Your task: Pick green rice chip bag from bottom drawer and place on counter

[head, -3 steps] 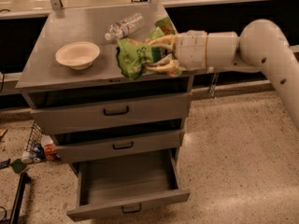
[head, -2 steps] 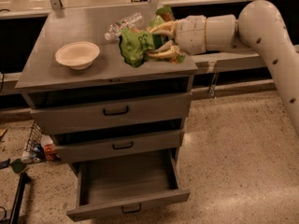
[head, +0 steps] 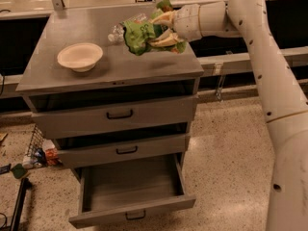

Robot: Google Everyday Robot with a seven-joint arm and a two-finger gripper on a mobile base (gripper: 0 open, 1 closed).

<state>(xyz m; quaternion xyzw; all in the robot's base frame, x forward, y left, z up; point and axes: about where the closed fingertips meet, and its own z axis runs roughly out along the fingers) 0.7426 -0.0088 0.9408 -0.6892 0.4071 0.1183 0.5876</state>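
Observation:
The green rice chip bag [head: 139,35] is held in my gripper [head: 159,29], which is starting to open above the right rear part of the counter [head: 120,66]. The bag hangs a little over the surface. My white arm [head: 269,81] reaches in from the right. The bottom drawer [head: 130,189] stands pulled out, its grey inside bare, with a small black handle [head: 135,216] on its front.
A cream bowl [head: 80,56] sits on the counter's left. A clear plastic bottle [head: 120,29] lies just behind the bag. More of the green bag [head: 164,5] shows behind my gripper. The two upper drawers are slightly open. Clutter lies on the floor at left [head: 33,155].
My gripper has carried the bag back over the counter, toward the bottle at the rear.

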